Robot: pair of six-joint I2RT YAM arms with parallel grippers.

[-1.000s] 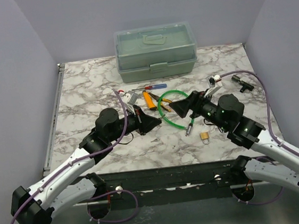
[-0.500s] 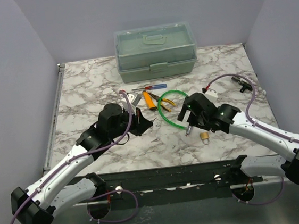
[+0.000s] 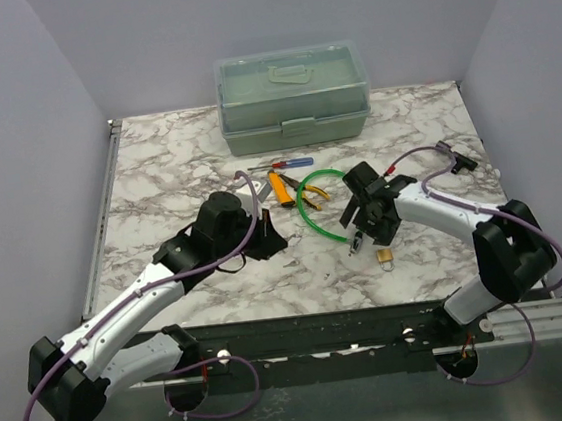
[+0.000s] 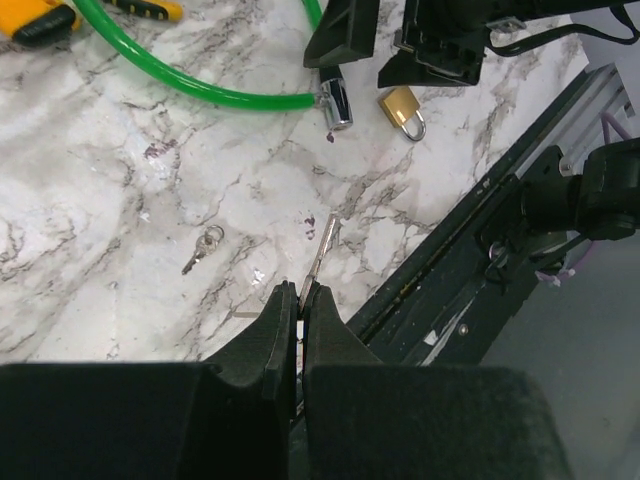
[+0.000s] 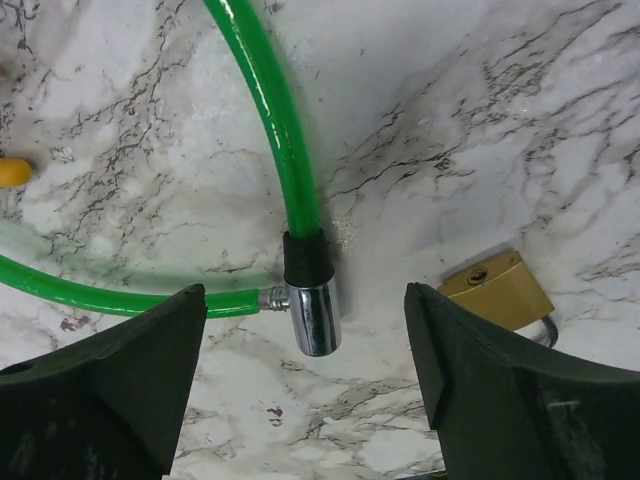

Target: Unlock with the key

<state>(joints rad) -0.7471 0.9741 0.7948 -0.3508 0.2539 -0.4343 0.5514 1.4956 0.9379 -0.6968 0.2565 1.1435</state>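
Left claw [image 4: 298, 295] pinched on key [image 4: 322, 245], blade sticking out at 12. Right claw [image 5: 305, 290] spread over green cable [image 5: 275, 130] metal end; padlock [image 5: 500, 290] at 3 o'clock, on desk [image 5: 450, 120].

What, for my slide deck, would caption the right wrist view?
Open right gripper hovers over the green cable lock, brass padlock beside it.

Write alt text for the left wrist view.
The left gripper is shut on a thin silver key pointing forward over the marble table. Ahead lie a ringed key, a green cable lock and a brass padlock, near the open right gripper.
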